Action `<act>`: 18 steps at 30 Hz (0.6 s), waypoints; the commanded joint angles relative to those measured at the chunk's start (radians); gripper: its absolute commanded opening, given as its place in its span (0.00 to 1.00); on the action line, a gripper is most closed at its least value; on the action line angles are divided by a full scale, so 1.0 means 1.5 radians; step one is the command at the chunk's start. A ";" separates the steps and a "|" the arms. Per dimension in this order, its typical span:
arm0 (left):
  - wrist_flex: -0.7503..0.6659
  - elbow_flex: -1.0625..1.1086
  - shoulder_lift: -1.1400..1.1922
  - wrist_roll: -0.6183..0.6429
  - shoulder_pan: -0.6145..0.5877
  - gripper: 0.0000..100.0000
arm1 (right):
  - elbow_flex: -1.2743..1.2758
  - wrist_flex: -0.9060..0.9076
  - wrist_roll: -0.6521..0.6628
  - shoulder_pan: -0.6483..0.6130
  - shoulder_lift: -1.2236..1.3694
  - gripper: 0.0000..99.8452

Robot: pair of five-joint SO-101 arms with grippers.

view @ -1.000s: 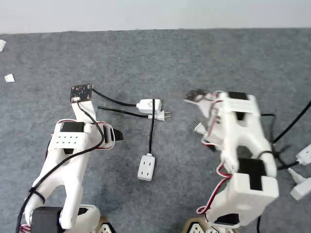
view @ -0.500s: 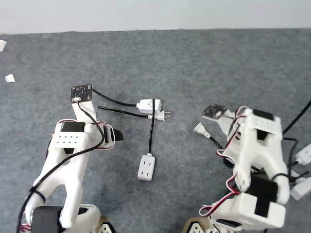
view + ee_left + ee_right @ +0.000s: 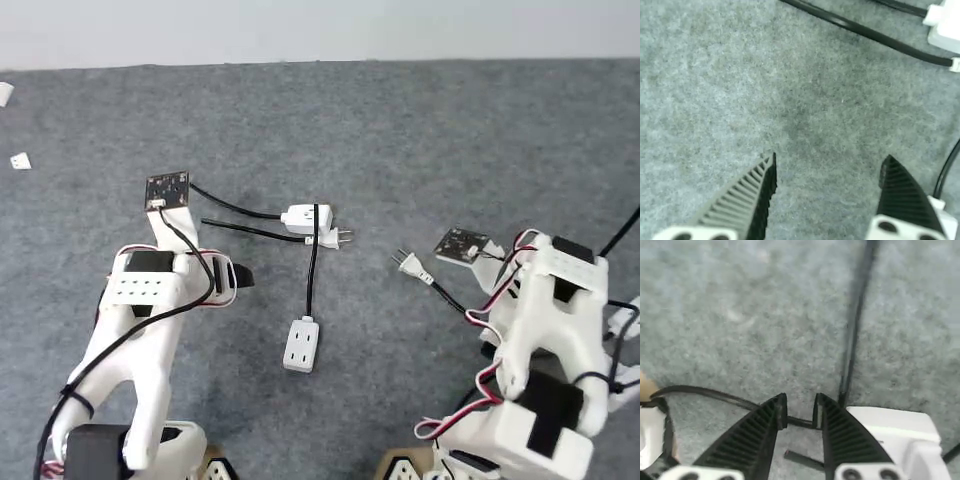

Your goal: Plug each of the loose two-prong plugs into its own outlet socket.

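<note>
Probably a robotics lab or test bench: a worktop covered in grey felt-like fabric, a plain pale wall along its far edge, and a white left arm and right arm with exposed wiring.

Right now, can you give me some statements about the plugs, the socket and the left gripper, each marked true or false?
The left gripper is open above bare carpet. True.
A plug already sits in the outlet socket. False: nothing is plugged into it.
The plug near the right arm lies loose on the carpet. True.
The left gripper holds a black cord. False: it holds nothing.
</note>
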 commanded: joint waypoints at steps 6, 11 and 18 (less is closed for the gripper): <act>-0.018 -0.014 -0.003 -0.006 0.002 0.31 | -0.018 0.012 0.017 0.010 -0.103 0.10; -0.018 -0.013 -0.005 -0.006 0.002 0.31 | -0.013 -0.053 0.014 0.036 -0.101 0.10; -0.018 -0.013 -0.003 -0.006 0.002 0.31 | -0.015 -0.101 0.017 0.052 -0.027 0.10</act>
